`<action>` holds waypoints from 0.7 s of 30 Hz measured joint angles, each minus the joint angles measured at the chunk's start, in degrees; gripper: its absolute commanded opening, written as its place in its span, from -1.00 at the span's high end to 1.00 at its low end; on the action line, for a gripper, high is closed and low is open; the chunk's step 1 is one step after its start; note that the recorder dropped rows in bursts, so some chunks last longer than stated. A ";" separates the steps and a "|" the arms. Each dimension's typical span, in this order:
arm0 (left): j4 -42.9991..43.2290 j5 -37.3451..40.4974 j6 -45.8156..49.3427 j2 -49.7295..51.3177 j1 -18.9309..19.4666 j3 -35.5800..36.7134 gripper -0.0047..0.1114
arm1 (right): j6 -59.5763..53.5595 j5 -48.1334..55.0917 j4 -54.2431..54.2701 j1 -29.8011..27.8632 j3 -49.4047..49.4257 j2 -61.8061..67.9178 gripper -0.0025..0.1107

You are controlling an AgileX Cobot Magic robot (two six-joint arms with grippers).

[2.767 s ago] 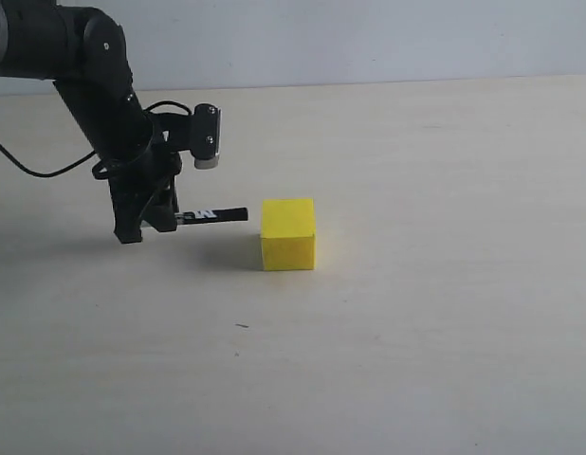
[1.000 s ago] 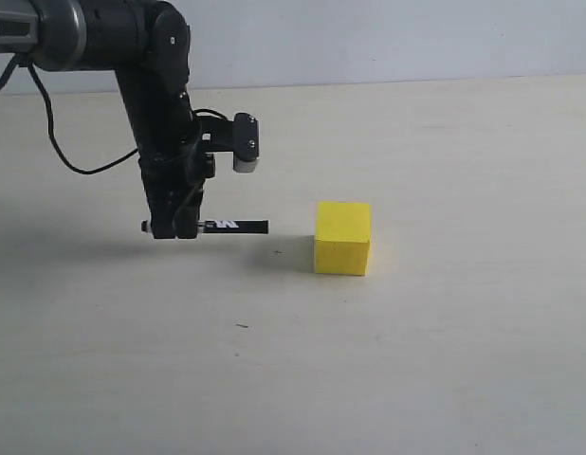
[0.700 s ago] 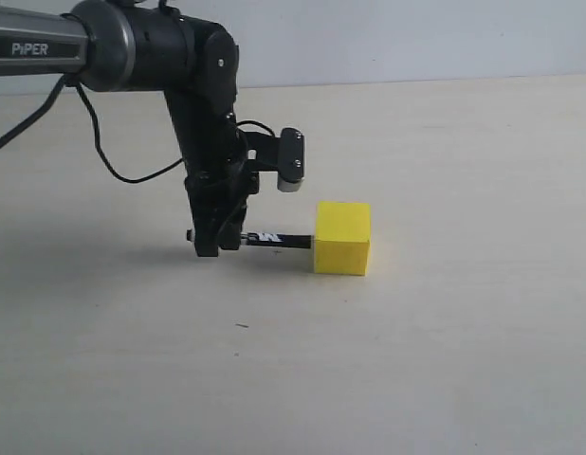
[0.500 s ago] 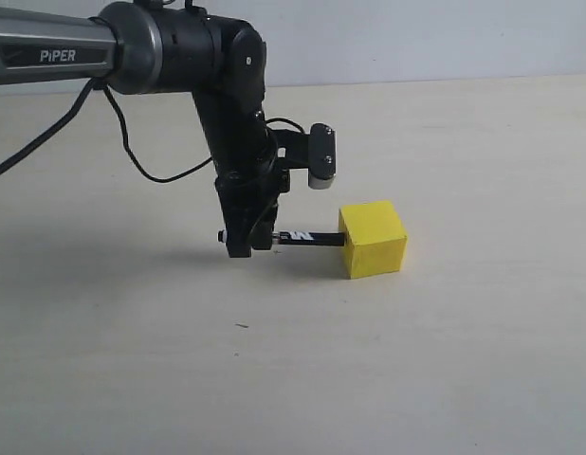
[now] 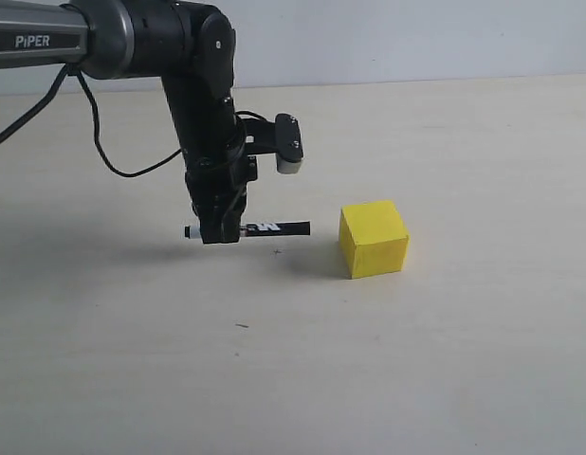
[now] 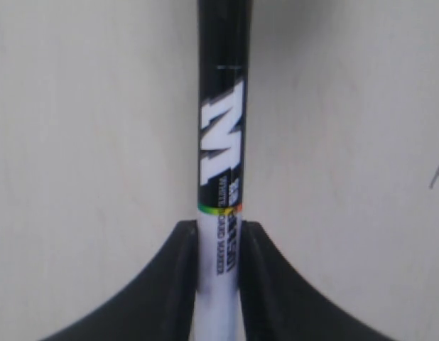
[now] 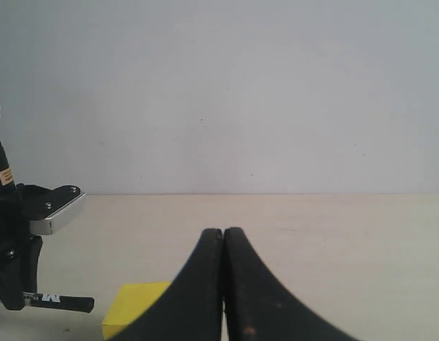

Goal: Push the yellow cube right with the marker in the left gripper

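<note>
The yellow cube (image 5: 373, 238) sits on the table right of centre, turned slightly askew; it also shows in the right wrist view (image 7: 134, 307). My left gripper (image 5: 218, 230) is shut on the marker (image 5: 260, 228), which lies level and points its black cap toward the cube, with a gap between tip and cube. In the left wrist view the marker (image 6: 221, 170) runs out from between the black fingers (image 6: 177, 270). My right gripper (image 7: 223, 238) is shut with nothing in it and is outside the exterior view.
The pale table (image 5: 445, 360) stretches around the cube. A small dark speck (image 5: 241, 326) lies on it in front of the left arm. A plain wall (image 5: 416, 38) stands behind the table's far edge.
The marker pushed the cube to the right and turned it a little. Since then my left gripper has drawn back to the left, so the marker tip is off the cube.
</note>
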 measured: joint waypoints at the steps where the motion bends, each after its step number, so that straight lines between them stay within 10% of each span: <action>1: 0.00 -0.23 -0.15 0.00 -0.11 0.00 0.92 | 0.00 0.00 0.00 0.00 0.00 0.00 0.96; 21: 0.68 2.16 -3.43 5.10 -5.20 -9.42 0.92 | 0.00 0.00 0.00 0.00 0.00 0.00 0.96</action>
